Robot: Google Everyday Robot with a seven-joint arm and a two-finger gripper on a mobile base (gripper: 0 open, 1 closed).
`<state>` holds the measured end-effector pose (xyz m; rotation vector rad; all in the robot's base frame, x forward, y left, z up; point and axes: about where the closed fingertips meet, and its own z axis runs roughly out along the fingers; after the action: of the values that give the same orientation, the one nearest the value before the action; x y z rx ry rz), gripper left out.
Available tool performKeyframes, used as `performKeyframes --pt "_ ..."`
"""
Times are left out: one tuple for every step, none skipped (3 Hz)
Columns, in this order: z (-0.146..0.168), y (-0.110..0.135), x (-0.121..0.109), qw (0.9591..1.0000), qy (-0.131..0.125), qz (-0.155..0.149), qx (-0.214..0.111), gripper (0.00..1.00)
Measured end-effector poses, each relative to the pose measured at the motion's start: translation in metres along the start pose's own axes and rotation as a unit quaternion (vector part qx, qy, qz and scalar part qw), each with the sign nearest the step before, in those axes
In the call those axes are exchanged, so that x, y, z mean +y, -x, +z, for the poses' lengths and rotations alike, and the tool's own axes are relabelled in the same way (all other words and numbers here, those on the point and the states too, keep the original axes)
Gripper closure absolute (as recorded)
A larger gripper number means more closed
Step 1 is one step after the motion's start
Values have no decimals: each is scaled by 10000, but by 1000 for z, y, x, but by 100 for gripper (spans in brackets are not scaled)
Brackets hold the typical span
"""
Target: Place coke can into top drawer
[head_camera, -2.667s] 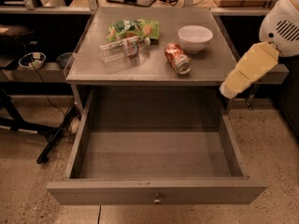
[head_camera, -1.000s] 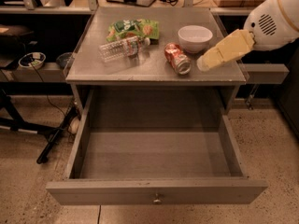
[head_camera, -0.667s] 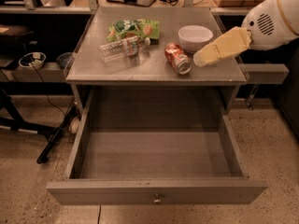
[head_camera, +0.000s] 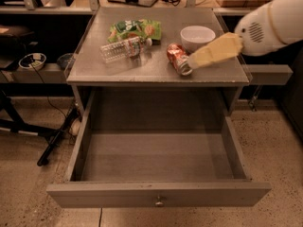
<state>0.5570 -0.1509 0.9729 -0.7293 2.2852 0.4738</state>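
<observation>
- My gripper (head_camera: 196, 60) sits well above the cabinet top at the right, its tip toward the coke can (head_camera: 176, 56). I cannot tell how wide it stands.
- The can lies on its side on the cabinet top (head_camera: 142, 69), near the bowl (head_camera: 197, 36), hence my flat approach.
- The top drawer (head_camera: 156, 193) stands pulled out below, ready for the can.

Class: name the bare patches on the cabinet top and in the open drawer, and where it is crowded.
The top drawer is wholly bare inside. On the cabinet top, the front-left strip before the water bottle is free. Crowded: right side, where coke can, bowl and the hand cluster.
</observation>
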Motion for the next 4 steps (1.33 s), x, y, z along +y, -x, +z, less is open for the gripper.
performKeyframes --pt "23 13 -2 9998 -54 -43 -199 0" --pt "46 24 -4 9982 -454 -69 -380 0" --pt "66 34 -16 9920 -1122 -53 -575 0" --pt "65 35 -26 9885 -1373 45 -634 0"
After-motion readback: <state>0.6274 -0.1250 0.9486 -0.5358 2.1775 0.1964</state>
